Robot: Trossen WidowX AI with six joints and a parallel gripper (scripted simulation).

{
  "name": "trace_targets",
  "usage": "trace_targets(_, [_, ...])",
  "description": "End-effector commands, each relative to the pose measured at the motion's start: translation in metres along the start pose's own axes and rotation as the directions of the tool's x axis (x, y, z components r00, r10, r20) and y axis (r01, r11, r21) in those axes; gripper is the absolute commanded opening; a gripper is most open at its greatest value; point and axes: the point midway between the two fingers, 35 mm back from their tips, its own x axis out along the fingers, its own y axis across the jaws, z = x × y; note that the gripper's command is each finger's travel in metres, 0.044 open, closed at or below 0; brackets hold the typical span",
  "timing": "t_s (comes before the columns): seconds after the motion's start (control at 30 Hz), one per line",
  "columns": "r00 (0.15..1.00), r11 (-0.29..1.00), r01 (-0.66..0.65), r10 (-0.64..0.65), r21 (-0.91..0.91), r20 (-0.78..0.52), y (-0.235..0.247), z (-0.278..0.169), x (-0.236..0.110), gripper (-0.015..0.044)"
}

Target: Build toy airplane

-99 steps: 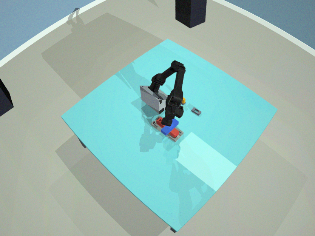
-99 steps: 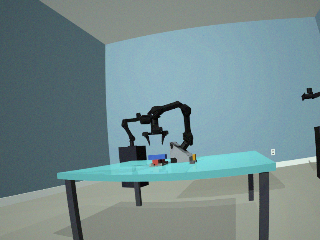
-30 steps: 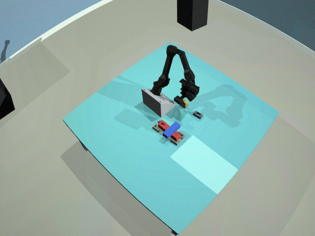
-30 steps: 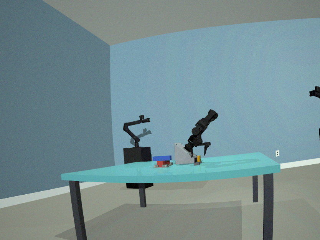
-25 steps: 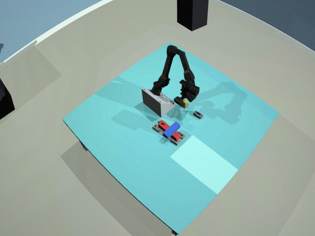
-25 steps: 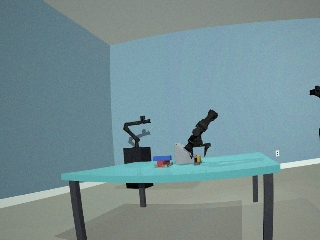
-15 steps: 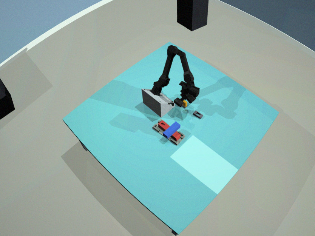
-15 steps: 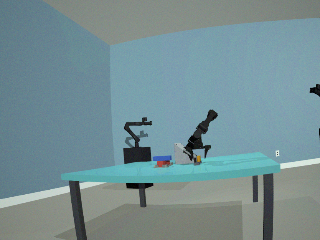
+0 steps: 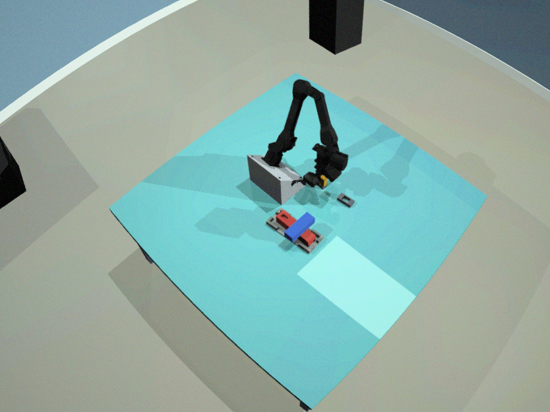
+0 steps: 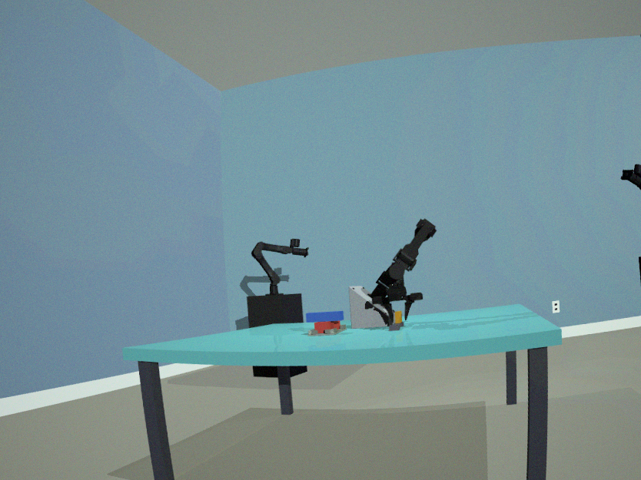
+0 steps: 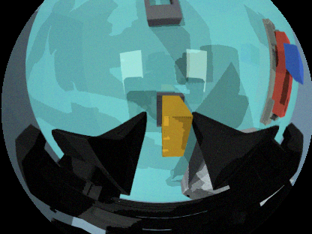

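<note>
The red fuselage (image 9: 282,218) (image 10: 322,326) (image 11: 281,79) lies in the grey jig (image 9: 303,247) (image 11: 267,107) with the blue wing (image 9: 299,226) (image 10: 324,316) (image 11: 293,61) across its top. The yellow tail fin (image 9: 324,180) (image 10: 397,316) (image 11: 175,130) stands upright on a small grey stand (image 10: 394,328) on the table, right of the arm's base block. My gripper (image 9: 320,182) (image 10: 396,314) (image 11: 169,115) is low over it with the fingers half closed, one on each side. In the wrist view the right finger touches the fin and a small gap shows at the left finger.
The arm's grey base block (image 9: 270,180) (image 10: 360,309) stands just left of the gripper. An empty small grey frame (image 9: 345,199) (image 11: 162,1) lies on the table beyond the fin. A paler rectangle (image 9: 355,285) marks the table's front right. A black pedestal (image 9: 336,10) (image 10: 274,309) stands off the table.
</note>
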Motion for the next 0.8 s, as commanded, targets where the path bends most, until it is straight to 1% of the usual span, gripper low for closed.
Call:
trace_targets(0.0, [1.0, 1.0, 0.004, -0.004, 0.004, 0.001, -0.001, 0.0, 0.0, 0.0151])
trace_targets(0.1, [1.0, 1.0, 0.004, -0.004, 0.004, 0.001, -0.001, 0.0, 0.0, 0.0072])
trace_targets(0.33, [1.0, 1.0, 0.004, -0.004, 0.004, 0.001, -0.001, 0.0, 0.0, 0.0026])
trace_targets(0.37, [1.0, 1.0, 0.004, -0.004, 0.004, 0.001, -0.001, 0.0, 0.0, 0.0])
trace_targets(0.77, [1.0, 0.999, 0.024, -0.024, -0.038, -0.017, -0.001, 0.003, -0.017, 0.0])
